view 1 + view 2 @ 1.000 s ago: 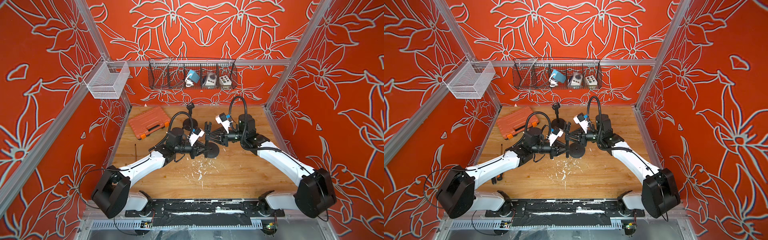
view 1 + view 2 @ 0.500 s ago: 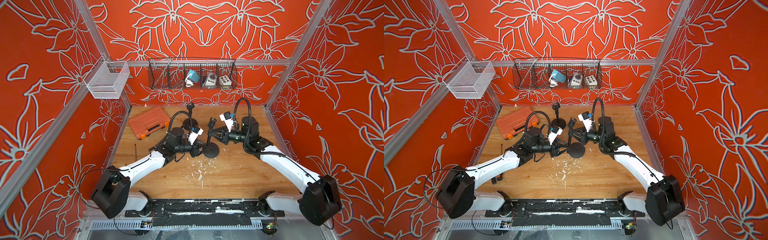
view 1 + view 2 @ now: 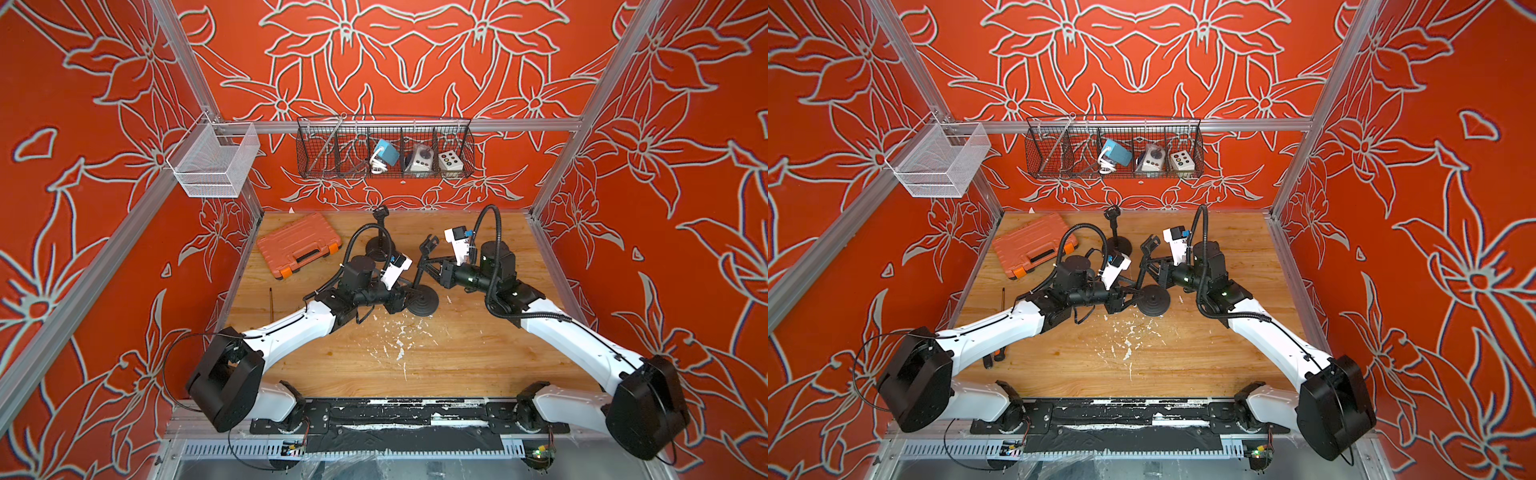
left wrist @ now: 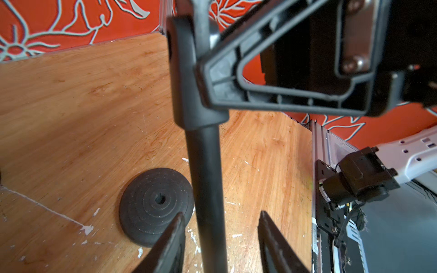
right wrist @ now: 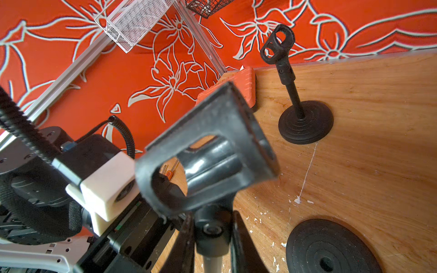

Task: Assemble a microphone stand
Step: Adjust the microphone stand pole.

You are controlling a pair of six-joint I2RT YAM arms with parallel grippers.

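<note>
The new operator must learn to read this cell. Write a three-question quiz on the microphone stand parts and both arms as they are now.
1. True or false: the pole is already seated in the loose base.
2. Whose jaws are clamped on the pole? A) left gripper B) right gripper C) neither
3. Fill in: the finished stand at the back stands beside the orange ____.

Key
1. False: the base's hole is empty.
2. B: the left jaws stand open on either side of the pole.
3. case
</note>
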